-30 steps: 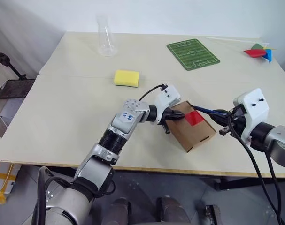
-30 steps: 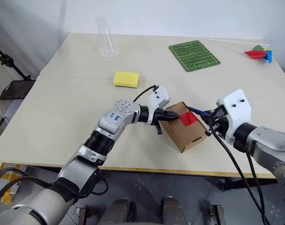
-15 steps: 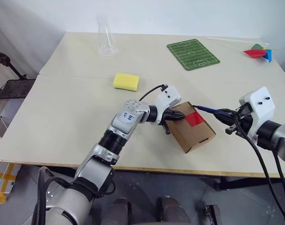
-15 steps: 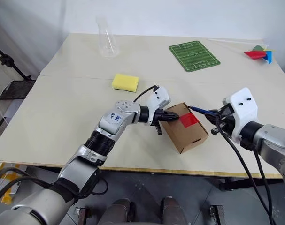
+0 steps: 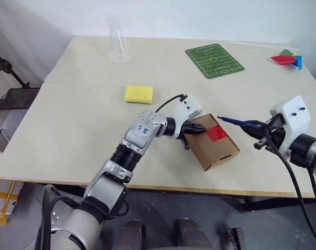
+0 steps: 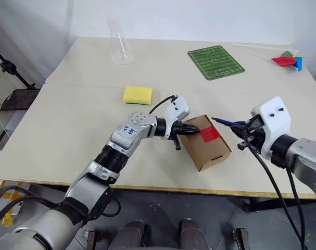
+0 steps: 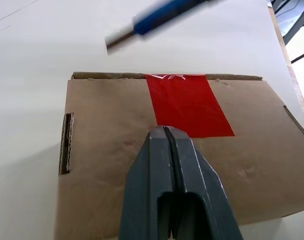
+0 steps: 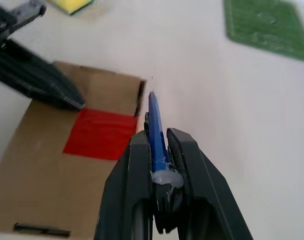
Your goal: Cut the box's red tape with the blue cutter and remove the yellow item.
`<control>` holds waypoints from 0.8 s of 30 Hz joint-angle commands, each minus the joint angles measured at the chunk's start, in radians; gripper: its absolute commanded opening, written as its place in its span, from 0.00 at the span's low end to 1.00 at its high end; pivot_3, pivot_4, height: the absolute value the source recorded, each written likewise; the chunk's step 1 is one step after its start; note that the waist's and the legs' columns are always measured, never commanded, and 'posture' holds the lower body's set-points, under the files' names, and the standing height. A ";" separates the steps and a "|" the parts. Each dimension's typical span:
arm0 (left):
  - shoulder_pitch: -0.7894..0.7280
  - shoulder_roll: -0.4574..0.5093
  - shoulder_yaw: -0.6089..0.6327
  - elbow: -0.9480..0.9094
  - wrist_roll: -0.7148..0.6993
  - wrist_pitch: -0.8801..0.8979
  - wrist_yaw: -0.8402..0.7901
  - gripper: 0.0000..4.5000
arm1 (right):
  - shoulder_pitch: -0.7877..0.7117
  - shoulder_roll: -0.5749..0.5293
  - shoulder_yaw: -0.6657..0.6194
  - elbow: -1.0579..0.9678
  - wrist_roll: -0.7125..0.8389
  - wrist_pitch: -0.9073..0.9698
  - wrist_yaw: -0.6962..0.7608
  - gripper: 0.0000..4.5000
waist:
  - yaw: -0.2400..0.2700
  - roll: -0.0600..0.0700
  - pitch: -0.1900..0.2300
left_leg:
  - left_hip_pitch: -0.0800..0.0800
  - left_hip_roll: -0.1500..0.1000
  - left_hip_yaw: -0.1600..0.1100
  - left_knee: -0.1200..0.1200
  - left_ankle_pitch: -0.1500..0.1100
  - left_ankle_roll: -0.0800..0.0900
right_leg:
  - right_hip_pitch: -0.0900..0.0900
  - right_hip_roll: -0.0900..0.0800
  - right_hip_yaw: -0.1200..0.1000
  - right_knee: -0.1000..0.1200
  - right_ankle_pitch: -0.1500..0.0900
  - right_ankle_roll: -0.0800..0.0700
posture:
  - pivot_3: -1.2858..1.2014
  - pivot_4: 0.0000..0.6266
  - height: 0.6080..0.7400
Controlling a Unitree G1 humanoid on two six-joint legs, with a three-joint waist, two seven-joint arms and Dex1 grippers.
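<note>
The brown box [image 5: 216,150] lies near the table's front edge with the red tape [image 5: 216,133] across its top seam. My left gripper [image 5: 198,130] is shut with nothing in it, and its tips [image 7: 164,132] rest on the box top at the tape's [image 7: 188,104] near edge. To the right, my right gripper [image 5: 257,128] is shut on the blue cutter [image 5: 234,121]. The cutter's tip [image 8: 153,96] hovers just past the box's far edge, clear of the tape [image 8: 101,134]. The yellow item is in plain view.
A flat yellow sponge [image 5: 139,94] lies behind the left arm. At the back of the table [image 5: 74,130] stand a clear tube [image 5: 118,40], a green football-field mat [image 5: 214,60] and a coloured paper pinwheel [image 5: 287,58].
My right gripper has drawn back to the right and slightly up with the cutter, taking its tip off the box. The left gripper and box have stayed put.
</note>
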 commanded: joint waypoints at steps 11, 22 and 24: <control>-0.025 -0.041 -0.020 0.095 0.034 -0.037 -0.003 0.00 | 0.043 0.022 -0.030 -0.059 0.033 0.054 -0.010 0.04 | 0.000 0.000 0.000 | 0.000 0.000 0.000 0.000 0.000 0.000 | 0.000 0.000 0.000 0.000 0.000 0.000 | 0.52 0.24 1.00; -0.017 -0.034 -0.024 0.085 0.036 -0.023 -0.010 0.00 | 0.024 0.034 -0.051 -0.030 0.001 0.027 -0.022 0.04 | -0.002 0.000 0.000 | 0.000 0.000 0.000 0.000 0.000 0.000 | 0.000 0.000 0.000 0.000 0.000 0.000 | 0.52 0.24 1.00; -0.016 -0.035 -0.024 0.085 0.036 -0.021 -0.010 0.00 | -0.005 0.024 -0.055 -0.024 0.006 0.019 -0.010 0.04 | -0.001 0.000 0.000 | 0.000 0.000 0.000 0.000 0.000 0.000 | 0.000 0.000 0.000 0.000 0.000 0.000 | 0.52 0.24 1.00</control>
